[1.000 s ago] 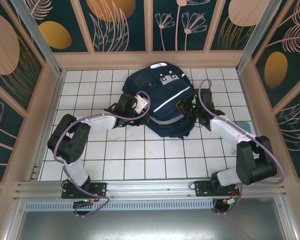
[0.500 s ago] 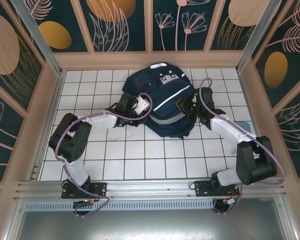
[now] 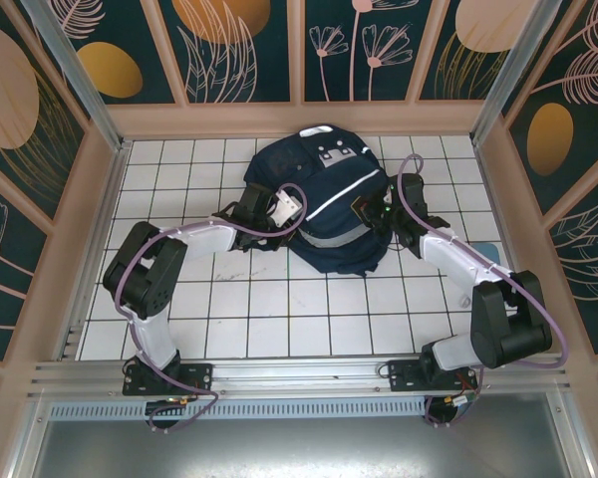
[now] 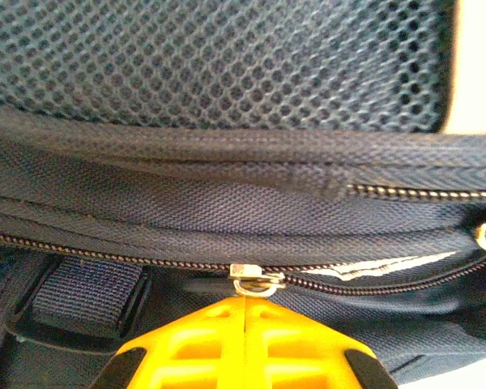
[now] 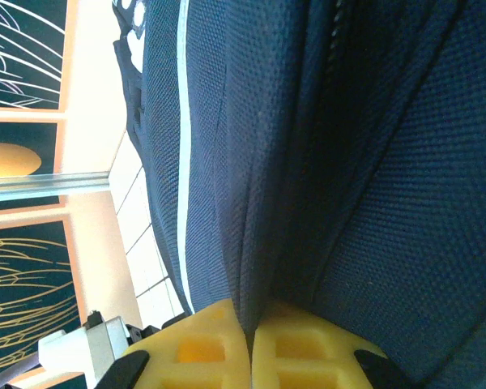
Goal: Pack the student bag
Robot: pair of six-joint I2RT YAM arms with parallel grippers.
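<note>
The student bag [image 3: 324, 204], a large navy backpack with a thin white stripe, lies at the back middle of the tiled floor. My left gripper [image 3: 279, 214] presses against its left side. In the left wrist view its yellow fingers [image 4: 186, 340] are closed together right below a silver zipper slider [image 4: 255, 278], holding its pull. My right gripper [image 3: 371, 212] is at the bag's right side. A fold of the navy fabric [image 5: 267, 203] is pinched between its yellow fingers [image 5: 202, 344] in the right wrist view.
Wooden walls with patterned panels [image 3: 299, 60] close in the back and sides. White floor tiles [image 3: 279, 309] stretch between the bag and the arm bases.
The left gripper has crept slightly right and up along the bag's side, its elbow shifting with it. The right arm and the bag have barely moved.
</note>
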